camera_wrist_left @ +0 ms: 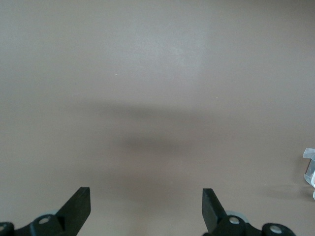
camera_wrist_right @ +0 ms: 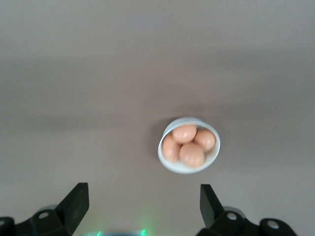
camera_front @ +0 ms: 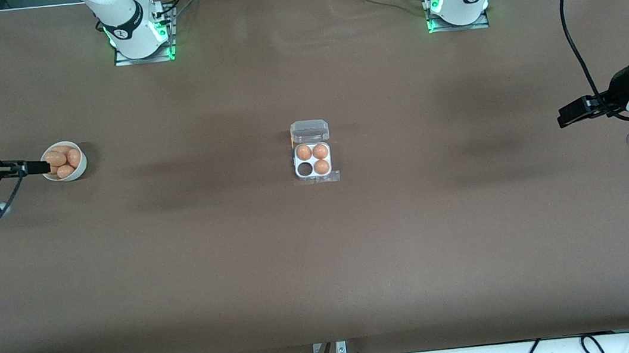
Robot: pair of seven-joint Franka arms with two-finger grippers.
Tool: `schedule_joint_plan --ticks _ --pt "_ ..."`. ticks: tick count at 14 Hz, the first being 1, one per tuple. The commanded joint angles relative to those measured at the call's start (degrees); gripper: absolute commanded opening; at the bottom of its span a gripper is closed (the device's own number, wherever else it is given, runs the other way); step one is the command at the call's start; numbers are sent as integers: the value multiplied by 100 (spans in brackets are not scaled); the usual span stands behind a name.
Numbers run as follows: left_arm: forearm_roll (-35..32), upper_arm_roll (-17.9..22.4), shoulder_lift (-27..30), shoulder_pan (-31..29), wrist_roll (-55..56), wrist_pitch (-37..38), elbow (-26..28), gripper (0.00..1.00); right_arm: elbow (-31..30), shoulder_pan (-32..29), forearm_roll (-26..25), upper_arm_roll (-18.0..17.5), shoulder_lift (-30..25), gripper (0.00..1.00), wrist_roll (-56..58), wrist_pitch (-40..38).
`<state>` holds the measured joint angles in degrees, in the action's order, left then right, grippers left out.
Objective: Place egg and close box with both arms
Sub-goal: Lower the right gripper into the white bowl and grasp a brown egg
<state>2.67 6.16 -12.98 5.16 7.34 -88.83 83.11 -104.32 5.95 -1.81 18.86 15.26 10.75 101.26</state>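
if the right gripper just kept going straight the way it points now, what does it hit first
Probably the white bowl of eggs. The right gripper, open, points down with the bowl just ahead of its fingers; in the front view its tip overlaps the bowl's rim. Depth is unclear, so it might meet the table beside it.

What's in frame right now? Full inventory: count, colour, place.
box: 1, clear, lid open, table centre
eggs in box: 3, brown; one cell empty
bowl: 1, white, toward the right arm's end
eggs in bowl: 4, brown
table: 1, brown
right claw: black, open, above the table beside the bowl
left claw: black, open, waiting over bare table toward the left arm's end
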Motion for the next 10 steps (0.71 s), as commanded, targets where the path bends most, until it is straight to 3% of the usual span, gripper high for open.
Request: schedule_joint_plan --ticks 1,4,10 --pt "23 -1 41 -24 -101 24 12 100 -1394 3 -65 380 -453 100 654 1330" --pt "23 -9 41 -24 -101 24 12 100 -2109 3 -13 697 -445 100 1114 2160" --pt "23 -9 41 -24 -101 24 12 100 -2260 -6 -13 707 -208 100 1184 2196"
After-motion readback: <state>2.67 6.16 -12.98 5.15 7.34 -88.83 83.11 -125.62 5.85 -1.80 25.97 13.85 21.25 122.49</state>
